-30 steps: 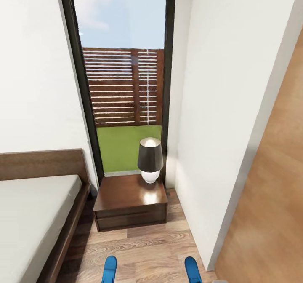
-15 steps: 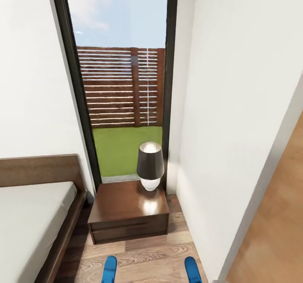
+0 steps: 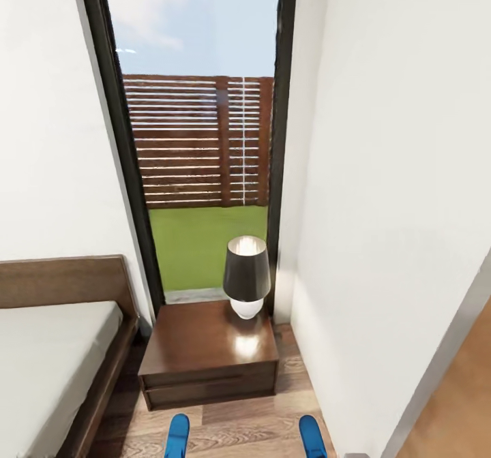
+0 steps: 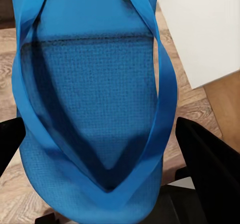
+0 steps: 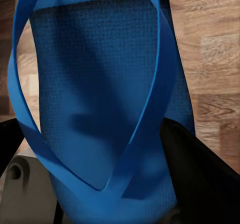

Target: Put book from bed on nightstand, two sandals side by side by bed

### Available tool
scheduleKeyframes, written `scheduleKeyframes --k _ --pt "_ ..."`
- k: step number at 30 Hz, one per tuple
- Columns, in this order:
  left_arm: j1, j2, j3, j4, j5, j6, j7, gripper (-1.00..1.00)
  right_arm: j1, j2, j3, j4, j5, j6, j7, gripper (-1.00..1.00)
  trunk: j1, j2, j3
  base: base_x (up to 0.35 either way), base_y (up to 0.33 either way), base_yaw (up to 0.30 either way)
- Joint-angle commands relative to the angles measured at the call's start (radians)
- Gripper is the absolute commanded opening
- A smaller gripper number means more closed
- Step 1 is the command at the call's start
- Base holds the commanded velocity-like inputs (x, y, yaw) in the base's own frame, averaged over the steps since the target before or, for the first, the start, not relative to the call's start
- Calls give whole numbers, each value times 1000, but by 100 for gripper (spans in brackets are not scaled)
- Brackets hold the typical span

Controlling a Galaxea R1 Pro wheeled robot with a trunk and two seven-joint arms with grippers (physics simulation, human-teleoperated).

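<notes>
Sandals are judged light, thin and floppy, best pinched at the heel edge. In the head view, two blue tips, the left sandal [image 3: 178, 435] and the right sandal [image 3: 311, 436], are seen at the bottom edge, below the nightstand [image 3: 204, 349] and beside the bed [image 3: 54, 349]. In each wrist view, a bright blue textured sole is held between dark fingers: left gripper [image 4: 100, 184], right gripper [image 5: 95, 184].

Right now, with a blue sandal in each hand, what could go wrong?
The left sandal and right sandal each sit between dark jaws, so a loose grip might drop one early. The gap between the bed and the wall is narrow, and the nightstand with its lamp stands close ahead, so a bump could tip the lamp.
</notes>
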Motion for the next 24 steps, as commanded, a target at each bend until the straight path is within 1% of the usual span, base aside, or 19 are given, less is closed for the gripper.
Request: scheduleKeyframes --k 1,10,16,24 --pt "-1 0 8 1 -8 -3 -3 -100 -1 0 8 3 -11 -2 5 -100 0 -1 0 16 -3 261" --pt "-1 0 8 1 -8 -3 -3 -100 -1 0 8 3 -11 -3 5 -100 0 -1 0 3 -3 288" --pt "-1 0 8 1 -8 -3 -3 -100 -1 0 9 3 -10 -4 4 -100 0 -1 0 0 -162 293" --pt "-1 0 8 1 -8 -3 -3 -100 -1 0 8 3 -11 -4 4 -100 0 -1 0 0 -19 294"
